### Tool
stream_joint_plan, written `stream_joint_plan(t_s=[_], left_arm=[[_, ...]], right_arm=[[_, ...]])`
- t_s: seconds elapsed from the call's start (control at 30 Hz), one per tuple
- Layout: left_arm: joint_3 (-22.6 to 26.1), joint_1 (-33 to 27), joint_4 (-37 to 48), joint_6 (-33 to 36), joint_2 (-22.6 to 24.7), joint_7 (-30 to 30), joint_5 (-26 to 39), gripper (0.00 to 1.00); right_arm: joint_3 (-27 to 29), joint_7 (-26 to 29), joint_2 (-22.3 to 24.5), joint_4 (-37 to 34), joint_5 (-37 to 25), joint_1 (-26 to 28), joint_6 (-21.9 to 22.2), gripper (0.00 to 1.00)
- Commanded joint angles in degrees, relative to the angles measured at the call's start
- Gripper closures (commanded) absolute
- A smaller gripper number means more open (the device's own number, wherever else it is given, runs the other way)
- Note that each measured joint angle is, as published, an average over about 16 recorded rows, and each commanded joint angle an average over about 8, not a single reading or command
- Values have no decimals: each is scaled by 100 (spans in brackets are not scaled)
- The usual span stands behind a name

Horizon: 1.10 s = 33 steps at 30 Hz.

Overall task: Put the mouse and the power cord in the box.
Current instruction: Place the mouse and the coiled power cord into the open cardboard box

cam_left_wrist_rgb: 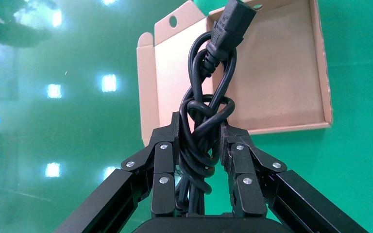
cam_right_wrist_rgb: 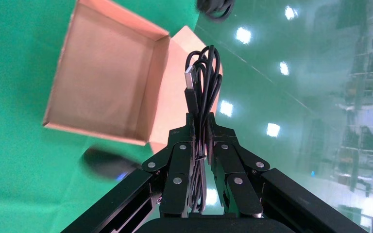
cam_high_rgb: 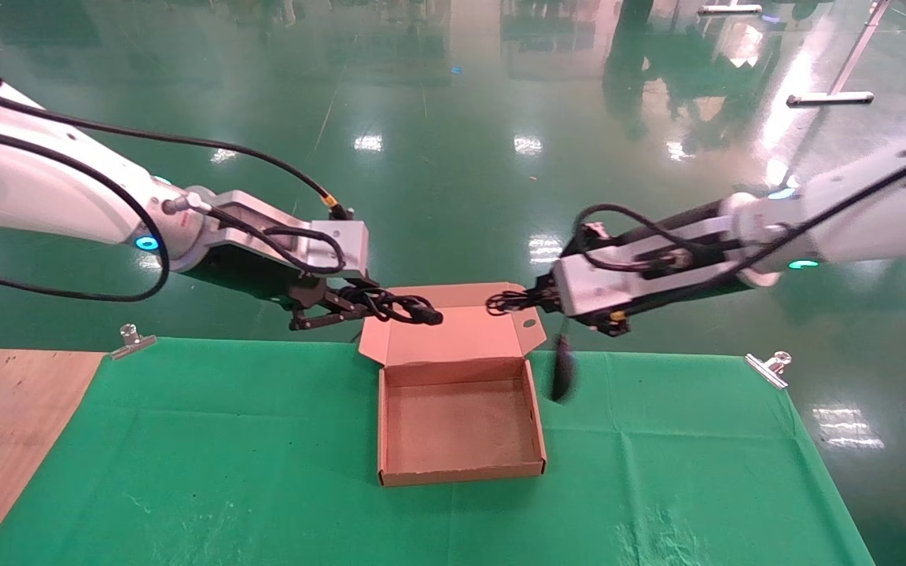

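On your left, the left hand [cam_high_rgb: 359, 310] hangs in the air just behind the far left corner of the box [cam_high_rgb: 461, 472], above the back edge of the worktop [cam_high_rgb: 185, 472]. Its fingers [cam_left_wrist_rgb: 164, 167] are clamped on the power cord [cam_left_wrist_rgb: 206, 111], a knotted black bundle whose chunky plug end pokes forward over the raised lid.

In the middle, the box sits open on the green cloth with its lid standing up at the far side; the tray holds nothing you can see.

On your right, the right hand [cam_high_rgb: 528, 301] is held off the worktop near the lid's right flap. It is pinched on the looped thin cable [cam_right_wrist_rgb: 201, 87] of the mouse [cam_high_rgb: 562, 371], with the USB plug sticking out past the fingertips. The mouse itself dangles below that hand, just beside the box's far right corner and outside it, blurred in both views that show it.
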Motion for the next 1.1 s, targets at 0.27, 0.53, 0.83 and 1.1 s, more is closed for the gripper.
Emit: stream_joint_plan(t_s=[0.27,0.53,0.83,1.1], left_arm=[[-68,564,276,-514,326,392,-206,100],[-695,1691,292,-1803,427,700,-1435,100],[-310,2611,-244,-2771,475,753,-1922,100],[351,2988,-757,-3443,456,463,-2182,68]], right_arm=[[122,-396,-209,-733,156,227,215,100],[314,-803,195,-1089,451,319,-116,100],[356,-1096,530,-1113,557,272,-512,100],[307,-1194,539,-1176,487,148,-467,100]])
